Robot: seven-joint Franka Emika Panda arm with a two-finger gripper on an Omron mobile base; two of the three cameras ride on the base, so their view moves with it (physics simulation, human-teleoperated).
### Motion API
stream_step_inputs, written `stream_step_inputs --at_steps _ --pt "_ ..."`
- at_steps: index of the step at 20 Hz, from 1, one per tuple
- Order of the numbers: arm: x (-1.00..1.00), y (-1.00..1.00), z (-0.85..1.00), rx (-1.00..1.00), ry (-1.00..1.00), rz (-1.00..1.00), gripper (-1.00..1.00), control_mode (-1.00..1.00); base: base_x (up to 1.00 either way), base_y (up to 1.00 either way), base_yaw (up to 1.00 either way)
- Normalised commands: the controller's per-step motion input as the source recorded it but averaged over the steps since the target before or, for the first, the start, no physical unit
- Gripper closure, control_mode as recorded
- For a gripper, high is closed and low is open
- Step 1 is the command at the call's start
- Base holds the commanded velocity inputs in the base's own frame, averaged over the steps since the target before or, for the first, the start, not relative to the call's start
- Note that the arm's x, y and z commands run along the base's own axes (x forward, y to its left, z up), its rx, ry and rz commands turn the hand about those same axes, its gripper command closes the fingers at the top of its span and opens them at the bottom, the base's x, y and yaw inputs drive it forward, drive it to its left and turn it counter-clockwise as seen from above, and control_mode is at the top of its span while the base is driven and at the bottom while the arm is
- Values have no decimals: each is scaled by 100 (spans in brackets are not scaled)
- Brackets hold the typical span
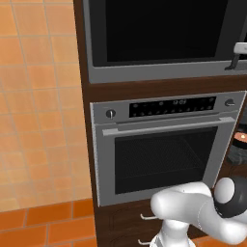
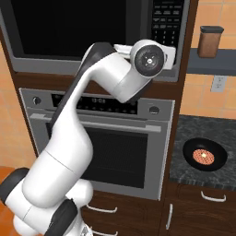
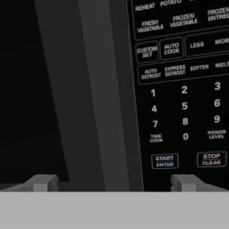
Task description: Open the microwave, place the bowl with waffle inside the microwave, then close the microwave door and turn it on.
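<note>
Up close in the hand view, the pincer (image 3: 114, 182) stands spread before the handle (image 3: 96, 89) of the microwave door (image 3: 27, 80), keypad (image 3: 183, 89) alongside. From the right base view, the bowl (image 2: 204, 154) with the waffle (image 2: 203, 156) waits on the tabletop (image 2: 203, 129). Left base view: microwave (image 1: 164, 38) shut, so every step looks undone.

The white arm (image 2: 78, 138) reaches up to the microwave (image 2: 92, 37), its wrist at the keypad (image 2: 168, 20). On the right counter (image 2: 203, 177), a waffle (image 2: 203, 156) lies in a black bowl (image 2: 204, 154).
</note>
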Motion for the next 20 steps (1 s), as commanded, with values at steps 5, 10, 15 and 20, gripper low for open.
stream_step_inputs --at_steps 5,10,15,20 --pt "17 2 0 0 0 -6 -100 -100 0 0 0" --pt "14 1 0 0 0 -11 -100 -100 0 0 0" --pt "5 4 0 0 0 -3 -100 -100 0 0 0" --pt "15 9 0 0 -1 0 -100 -100 0 0 0"
